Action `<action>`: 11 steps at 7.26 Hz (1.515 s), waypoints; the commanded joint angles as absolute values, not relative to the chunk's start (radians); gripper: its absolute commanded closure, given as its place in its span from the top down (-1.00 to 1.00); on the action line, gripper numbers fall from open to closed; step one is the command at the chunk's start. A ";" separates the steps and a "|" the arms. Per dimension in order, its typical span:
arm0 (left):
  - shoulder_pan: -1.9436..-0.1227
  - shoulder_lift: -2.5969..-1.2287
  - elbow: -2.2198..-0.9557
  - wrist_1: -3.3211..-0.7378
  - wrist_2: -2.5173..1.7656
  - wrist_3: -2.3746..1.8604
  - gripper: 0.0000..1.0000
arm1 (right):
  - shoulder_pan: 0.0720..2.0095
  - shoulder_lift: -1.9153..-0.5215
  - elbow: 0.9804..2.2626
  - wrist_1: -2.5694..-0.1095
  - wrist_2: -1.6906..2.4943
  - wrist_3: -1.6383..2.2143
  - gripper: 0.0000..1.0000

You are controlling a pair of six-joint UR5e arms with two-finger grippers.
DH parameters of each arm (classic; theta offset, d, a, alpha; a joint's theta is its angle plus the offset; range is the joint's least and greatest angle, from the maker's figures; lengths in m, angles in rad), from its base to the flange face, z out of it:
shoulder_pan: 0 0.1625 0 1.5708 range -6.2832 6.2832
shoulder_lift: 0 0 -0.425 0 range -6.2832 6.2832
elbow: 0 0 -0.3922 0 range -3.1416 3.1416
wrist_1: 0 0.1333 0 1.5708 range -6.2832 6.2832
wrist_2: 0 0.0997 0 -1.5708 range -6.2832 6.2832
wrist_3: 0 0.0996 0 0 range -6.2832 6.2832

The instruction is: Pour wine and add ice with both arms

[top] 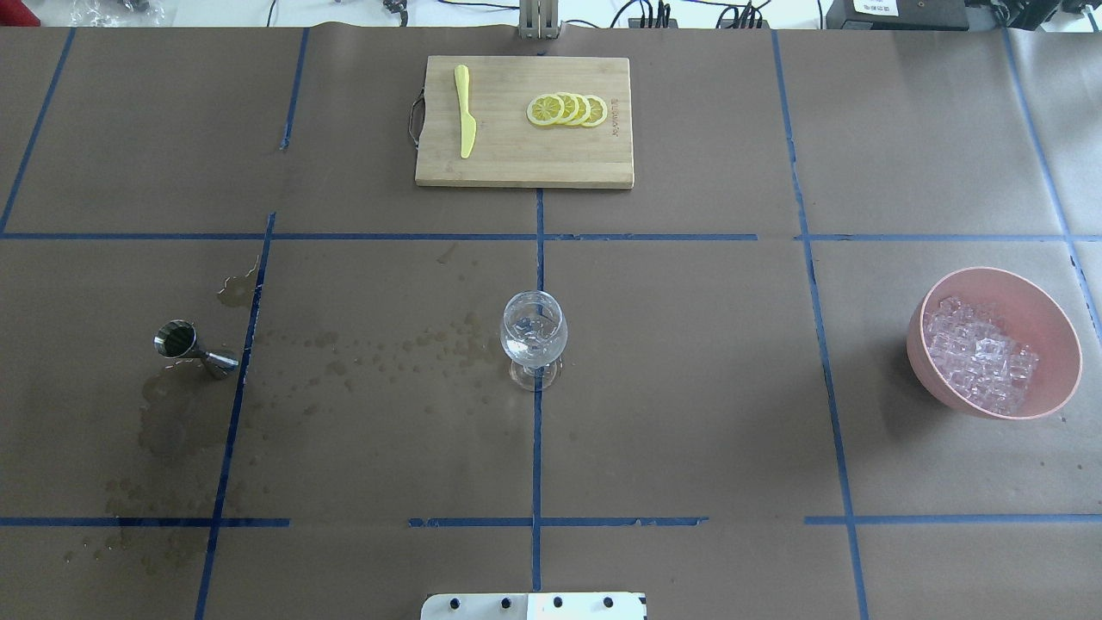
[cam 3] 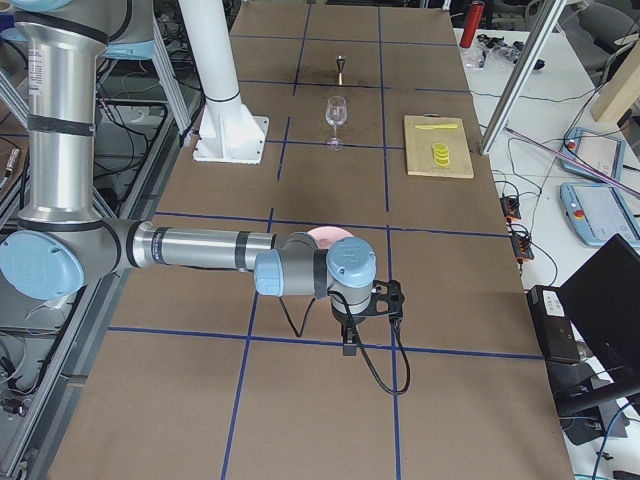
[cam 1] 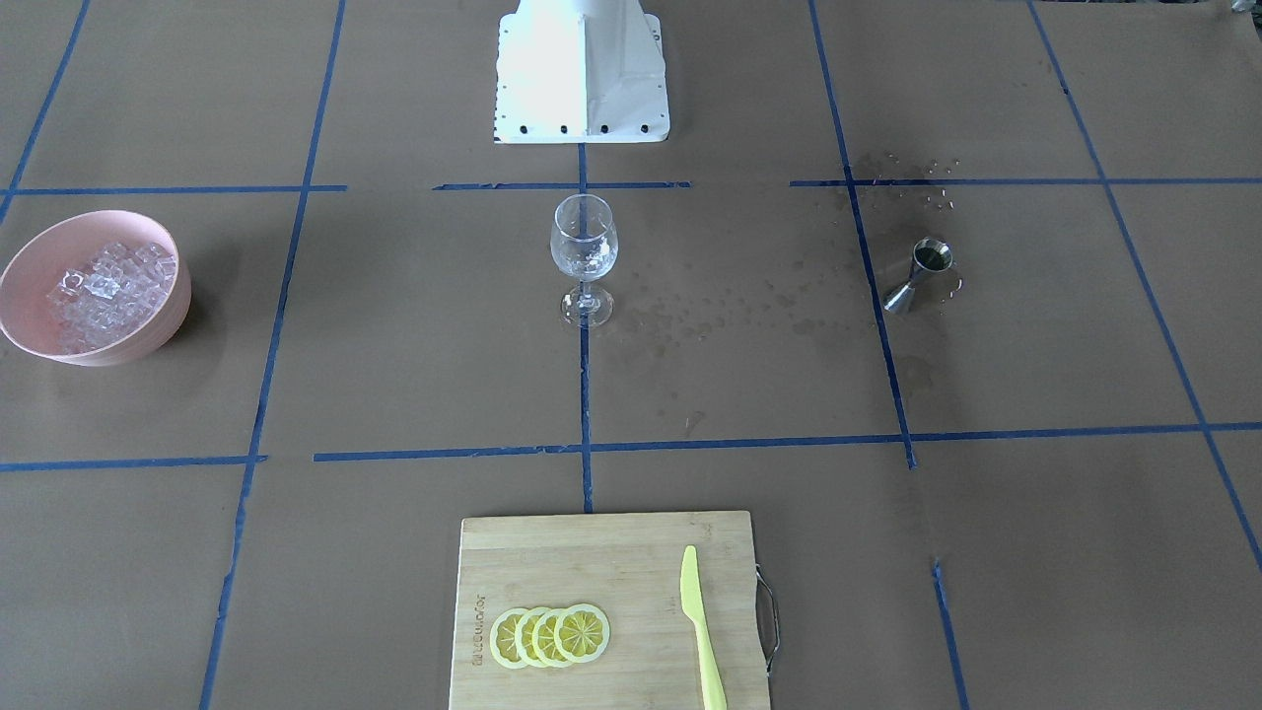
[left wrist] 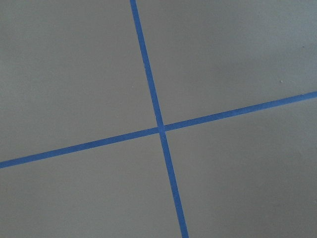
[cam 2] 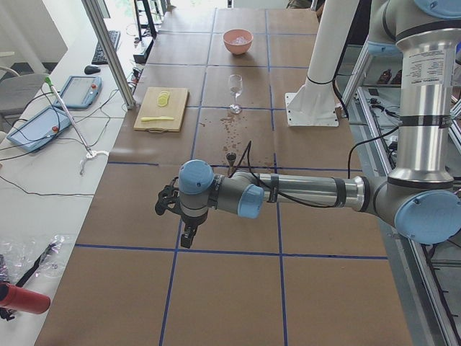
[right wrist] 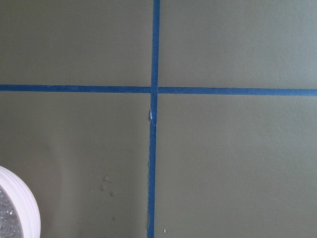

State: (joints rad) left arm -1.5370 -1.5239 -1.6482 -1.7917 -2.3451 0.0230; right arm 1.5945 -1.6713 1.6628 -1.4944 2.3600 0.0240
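Note:
A clear wine glass stands upright at the table's middle, also in the overhead view. Glints show in its bowl; I cannot tell liquid from ice there. A pink bowl of clear ice cubes sits on my right side. A steel jigger stands on my left side among wet stains. My left gripper shows only in the exterior left view, over bare paper, far from the jigger. My right gripper shows only in the exterior right view, just past the bowl. I cannot tell whether either is open or shut.
A bamboo cutting board at the far edge carries several lemon slices and a yellow-green knife. The white base block stands behind the glass. The bowl's rim shows in the right wrist view.

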 commanded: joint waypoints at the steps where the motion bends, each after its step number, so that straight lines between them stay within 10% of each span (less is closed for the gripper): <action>1: -1.537 -1.523 -1.654 -1.789 -2.350 0.018 1.00 | 1.594 -1.671 1.657 -1.491 2.364 0.025 1.00; 6: -1.436 -1.456 -2.027 -1.802 -2.370 -0.446 0.99 | 1.594 -1.655 1.689 -1.485 2.381 0.041 1.00; 11: -0.809 -1.253 -2.199 -2.336 -1.898 -1.236 0.99 | 1.591 -1.651 1.724 -1.496 2.388 0.043 1.00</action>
